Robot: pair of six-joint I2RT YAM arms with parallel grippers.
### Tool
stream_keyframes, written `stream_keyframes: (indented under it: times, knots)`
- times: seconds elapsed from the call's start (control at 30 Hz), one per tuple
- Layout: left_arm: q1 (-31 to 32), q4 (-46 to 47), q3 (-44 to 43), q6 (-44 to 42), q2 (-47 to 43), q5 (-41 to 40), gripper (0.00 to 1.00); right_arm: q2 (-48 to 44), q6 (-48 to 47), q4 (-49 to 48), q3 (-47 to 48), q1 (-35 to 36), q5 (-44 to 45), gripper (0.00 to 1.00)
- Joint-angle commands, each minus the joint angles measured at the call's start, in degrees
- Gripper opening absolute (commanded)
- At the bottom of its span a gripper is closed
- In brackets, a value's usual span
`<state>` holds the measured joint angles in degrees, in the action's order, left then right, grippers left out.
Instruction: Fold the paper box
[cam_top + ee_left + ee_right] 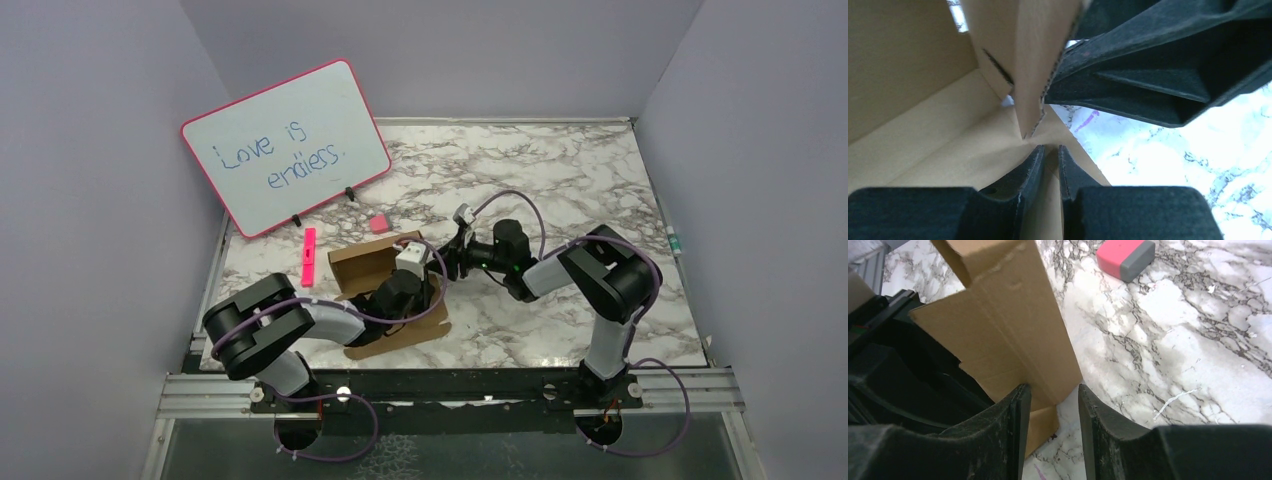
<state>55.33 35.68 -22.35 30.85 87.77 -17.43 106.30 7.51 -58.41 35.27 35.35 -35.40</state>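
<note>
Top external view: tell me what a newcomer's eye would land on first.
The pink-framed whiteboard with blue handwriting stands tilted at the far left. In the middle, the left gripper and right gripper crowd a partly raised, plain brown corrugated cardboard box piece. A bright pink marker-like stick lies just left of it.

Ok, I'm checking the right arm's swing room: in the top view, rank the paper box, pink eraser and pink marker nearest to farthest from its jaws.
From the right gripper:
1. The paper box, just left of the jaws.
2. The pink eraser, farther back and left.
3. The pink marker, far left, beyond the box.
</note>
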Motion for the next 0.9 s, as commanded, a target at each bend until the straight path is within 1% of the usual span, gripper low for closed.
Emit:
stream_keyframes:
  times: [0.0,0.17,0.33,0.43,0.5,0.57,0.63,0.77,0.87]
  knots:
    - [0.74,-2.52,0.93,-0.59,-3.22,3.93,0.19,1.89,-0.41,-4.97,-1.06,0.68,0.78,0.45]
    - [0.74,-3.32,1.77,-0.53,-8.29,6.12,0.28,2.23,-0.63,-6.37,-1.53,0.79,0.2,0.46]
    - [0.74,-7.35,1.1,-0.58,-14.92,8.89,0.37,2.36,-1.29,-5.07,-0.64,0.92,-0.62,0.46]
    - [0.75,-12.49,-1.1,-1.54,-19.48,9.93,0.39,2.57,-1.4,-5.04,-0.24,1.02,-1.19,0.47]
    - [0.74,-18.56,-3.59,-2.7,-22.73,9.6,0.4,2.55,-1.51,-4.9,0.12,1.1,-1.7,0.46]
    - [0.7,-25.58,-7.06,-3.97,-25.97,7.24,0.4,2.4,-1.81,-4.51,0.43,1.18,-1.91,0.47]
    - [0.59,-32.13,-10.46,-5.12,-29.18,3.26,0.4,2.29,-2.16,-3.74,1.0,1.29,-2.02,0.47]
    - [-0.35,-41.14,-15.6,-6.17,-35.27,-4.57,0.41,2.58,-2.58,-3.02,1.93,1.37,-2.43,0.47]
    - [-2.57,-47.3,-19.07,-6.06,-37.47,-11.05,0.43,3.07,-2.67,-3.03,2.4,1.38,-2.94,0.47]
